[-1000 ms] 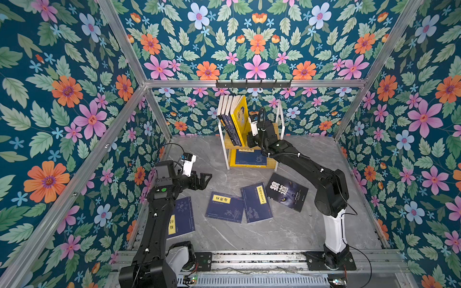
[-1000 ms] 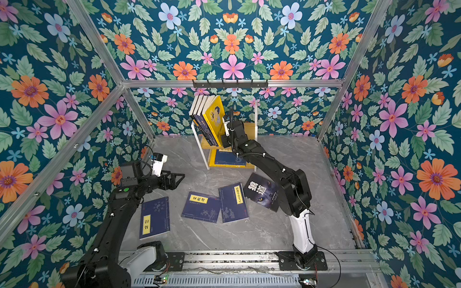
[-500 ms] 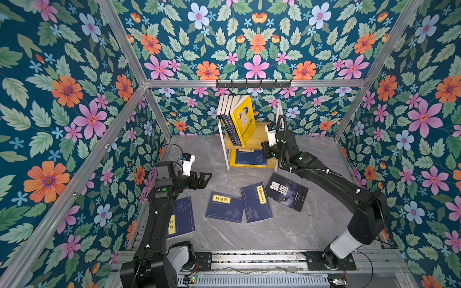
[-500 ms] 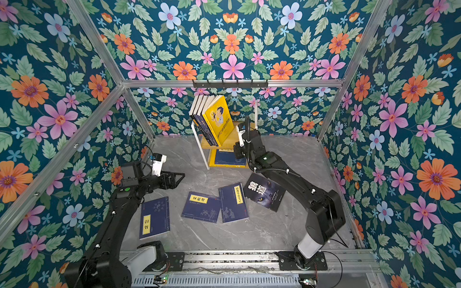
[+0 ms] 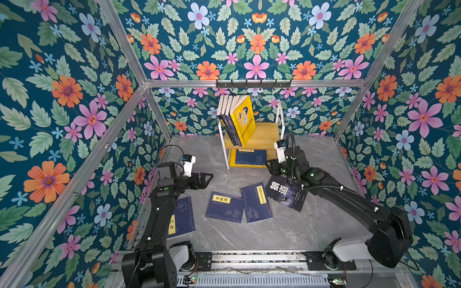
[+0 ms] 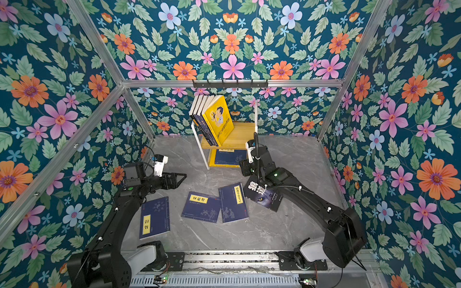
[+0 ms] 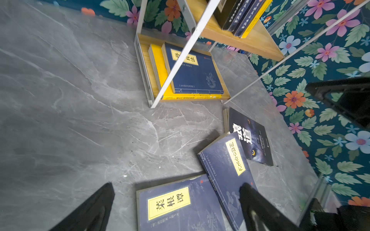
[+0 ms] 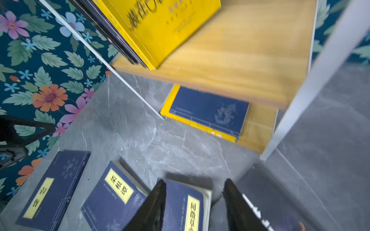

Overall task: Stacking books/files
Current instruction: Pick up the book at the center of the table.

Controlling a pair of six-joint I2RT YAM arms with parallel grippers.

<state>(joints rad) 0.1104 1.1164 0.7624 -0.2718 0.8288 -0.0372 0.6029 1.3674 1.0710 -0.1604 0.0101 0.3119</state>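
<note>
Several books stand leaning on the shelf's upper board, a yellow cartoon cover at the front. A navy book lies on a yellow one on the lower board. On the floor lie a navy book beneath my left arm, two navy books with yellow labels, and a black book with white characters. My left gripper hovers open above the labelled books. My right gripper hangs beside the shelf's front right leg, jaws parted, nothing between them.
The white-framed wooden shelf stands against the back wall. Floral walls with aluminium struts close in three sides. A black hook bar runs above the shelf. A metal rail carrying both arm bases crosses the front.
My right arm has drawn back from the upright books on the upper board, down and to the right towards the black book, and its jaws have parted. The left arm has not moved.
</note>
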